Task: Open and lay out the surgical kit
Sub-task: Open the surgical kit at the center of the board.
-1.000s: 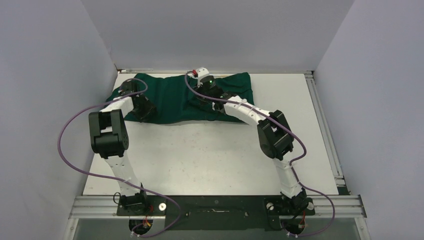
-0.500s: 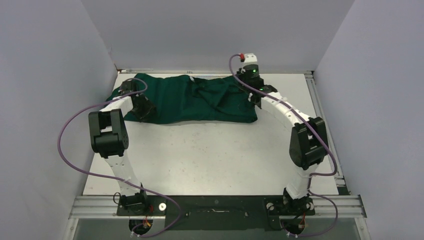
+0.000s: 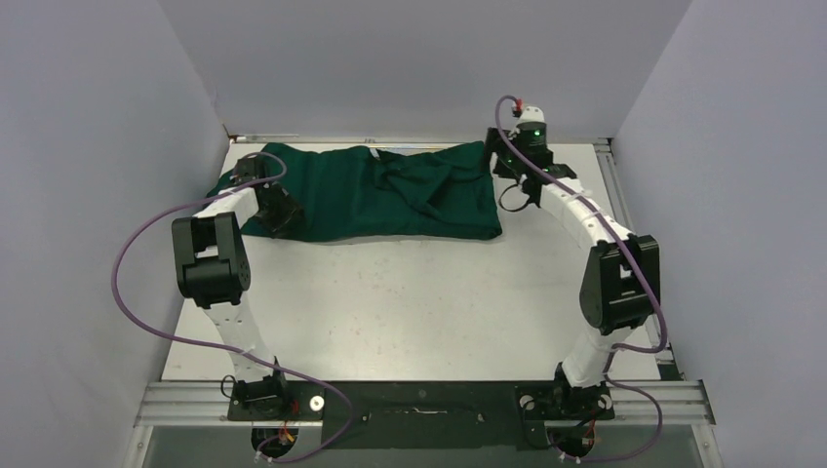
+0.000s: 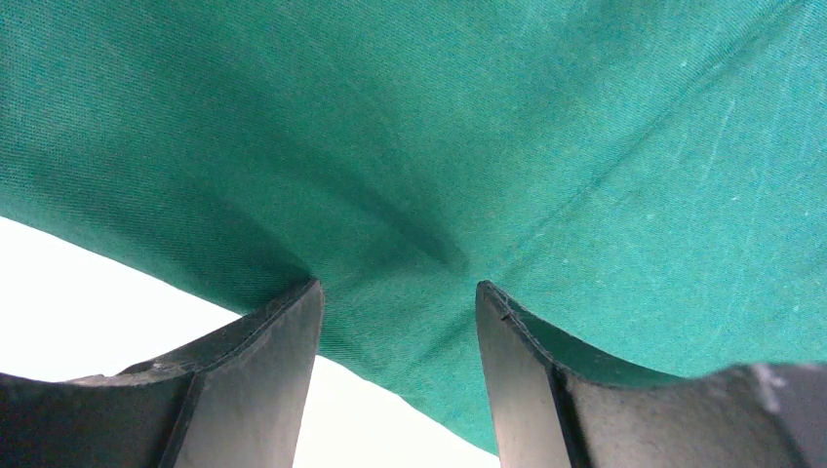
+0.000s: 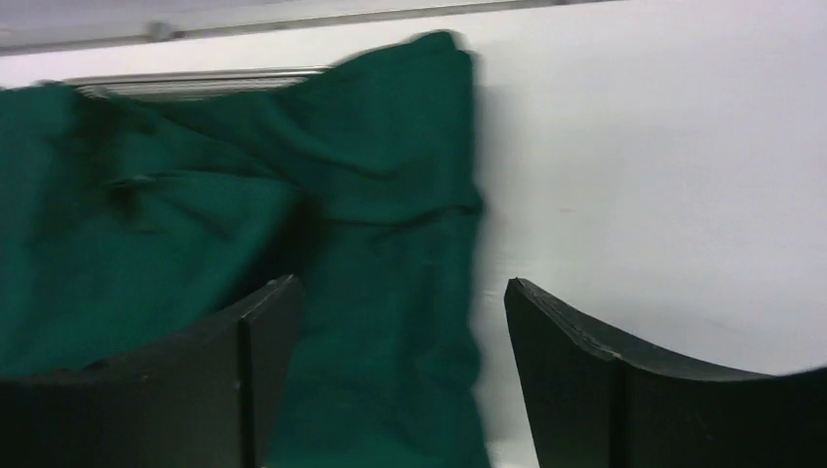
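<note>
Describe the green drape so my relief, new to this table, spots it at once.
Find the white table, then its far edge by the back wall. The dark green cloth lies there, stretched between the left arm and right arm; it alone is rumpled and green.

1 green cloth wrap [image 3: 371,195], 1 table [image 3: 410,302], 2 arms [image 3: 210,258] [image 3: 619,283], 2 end effectors [image 4: 395,292] [image 5: 400,288].

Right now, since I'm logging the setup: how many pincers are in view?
2. The left pincer rests on the green cloth at its left end; the right pincer hangs open by its right edge.
</note>
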`<move>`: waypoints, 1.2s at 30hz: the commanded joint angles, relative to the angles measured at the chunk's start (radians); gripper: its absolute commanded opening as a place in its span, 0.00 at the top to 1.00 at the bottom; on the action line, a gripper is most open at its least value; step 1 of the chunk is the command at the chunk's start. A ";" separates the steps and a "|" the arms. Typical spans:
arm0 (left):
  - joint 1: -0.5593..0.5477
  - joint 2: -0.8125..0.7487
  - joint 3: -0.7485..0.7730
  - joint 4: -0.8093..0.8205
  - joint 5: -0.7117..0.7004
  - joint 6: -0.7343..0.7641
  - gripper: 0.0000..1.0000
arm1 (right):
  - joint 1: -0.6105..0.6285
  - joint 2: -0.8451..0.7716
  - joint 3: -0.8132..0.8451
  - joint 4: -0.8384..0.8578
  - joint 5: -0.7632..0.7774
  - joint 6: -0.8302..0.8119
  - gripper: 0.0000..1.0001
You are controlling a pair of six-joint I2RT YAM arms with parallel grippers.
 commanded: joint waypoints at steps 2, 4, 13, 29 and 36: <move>0.017 0.028 0.023 -0.027 -0.029 0.020 0.44 | 0.201 0.087 0.142 -0.010 -0.096 0.325 0.22; 0.017 0.026 0.019 -0.024 -0.026 0.018 0.44 | 0.225 0.149 0.183 -0.056 -0.049 0.436 0.19; 0.018 0.020 0.011 -0.018 -0.019 0.020 0.42 | 0.267 0.293 0.302 -0.148 0.160 0.540 0.12; 0.017 0.032 0.028 -0.020 -0.011 0.022 0.41 | 0.252 0.403 0.350 -0.043 0.112 0.507 0.51; 0.016 0.030 0.028 -0.019 -0.015 0.023 0.41 | 0.251 0.371 0.381 -0.074 0.227 0.374 0.92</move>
